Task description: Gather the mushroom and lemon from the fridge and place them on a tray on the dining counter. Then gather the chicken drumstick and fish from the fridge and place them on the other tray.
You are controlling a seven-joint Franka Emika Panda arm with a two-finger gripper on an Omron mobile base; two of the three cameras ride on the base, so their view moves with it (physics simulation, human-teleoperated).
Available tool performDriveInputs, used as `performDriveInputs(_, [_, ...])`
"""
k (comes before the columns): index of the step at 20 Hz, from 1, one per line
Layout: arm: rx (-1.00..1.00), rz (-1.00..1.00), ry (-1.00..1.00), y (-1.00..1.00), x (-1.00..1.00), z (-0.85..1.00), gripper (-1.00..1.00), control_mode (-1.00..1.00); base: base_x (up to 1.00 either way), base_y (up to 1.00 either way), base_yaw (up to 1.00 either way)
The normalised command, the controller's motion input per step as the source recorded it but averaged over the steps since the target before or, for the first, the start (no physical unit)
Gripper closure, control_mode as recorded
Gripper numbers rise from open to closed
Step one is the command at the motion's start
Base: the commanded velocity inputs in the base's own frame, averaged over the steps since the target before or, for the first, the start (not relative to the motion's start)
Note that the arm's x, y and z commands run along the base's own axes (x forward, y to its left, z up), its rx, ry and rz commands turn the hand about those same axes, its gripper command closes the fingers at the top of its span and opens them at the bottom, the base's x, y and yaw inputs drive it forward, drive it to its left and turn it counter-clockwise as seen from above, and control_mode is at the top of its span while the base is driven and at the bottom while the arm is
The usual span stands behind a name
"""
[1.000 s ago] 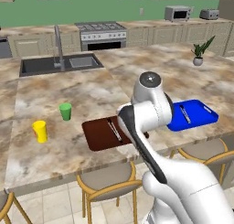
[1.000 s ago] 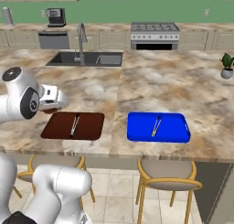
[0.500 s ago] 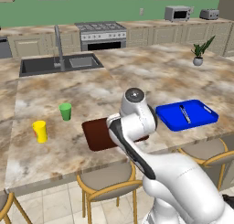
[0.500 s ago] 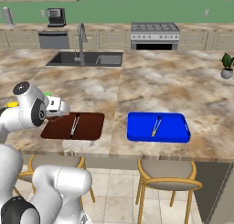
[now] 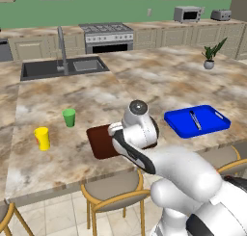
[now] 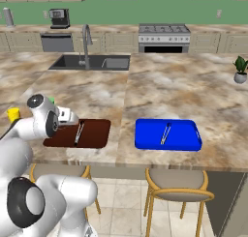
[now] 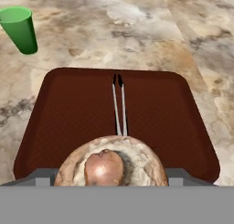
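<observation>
In the left base view, the arm bends low over the marble dining counter [image 5: 58, 153], its wrist covering the right part of the brown tray [image 5: 99, 141]. A blue tray [image 5: 197, 120] with tongs lies to the right; a green cup [image 5: 69, 117] and a yellow cup [image 5: 42, 137] stand to the left.

In the right base view, the hand sits at the brown tray's left edge, and the two trays lie side by side but apart.

In the hand view, the mushroom [image 7: 113, 166] sits between the gripper's fingers, cap rim toward the camera, just above the near end of the brown tray, where metal tongs [image 7: 119, 106] lie. The jaws stand wide and grip the mushroom.
</observation>
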Motion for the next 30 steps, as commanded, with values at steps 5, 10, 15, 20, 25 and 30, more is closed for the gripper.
performDriveInputs(5, [0.00,0.00,0.01,0.25,0.39,-0.26,1.00,-1.00,0.00,0.00,0.00])
performDriveInputs(10, [0.00,0.00,0.04,0.29,0.30,-0.29,1.00,-1.00,0.00,0.00,0.00])
performDriveInputs(15, [0.00,0.00,0.04,0.29,0.22,-0.30,1.00,-1.00,0.00,0.00,0.00])
performDriveInputs(20, [0.00,0.00,0.05,0.21,0.18,-0.34,1.00,-1.00,0.00,0.00,0.00])
performDriveInputs(25, [0.00,0.00,0.05,0.17,0.23,-0.35,1.00,-1.00,0.00,0.00,0.00])
performDriveInputs(30, [0.00,0.00,0.06,0.19,0.25,-0.36,1.00,-1.00,0.00,0.00,0.00])
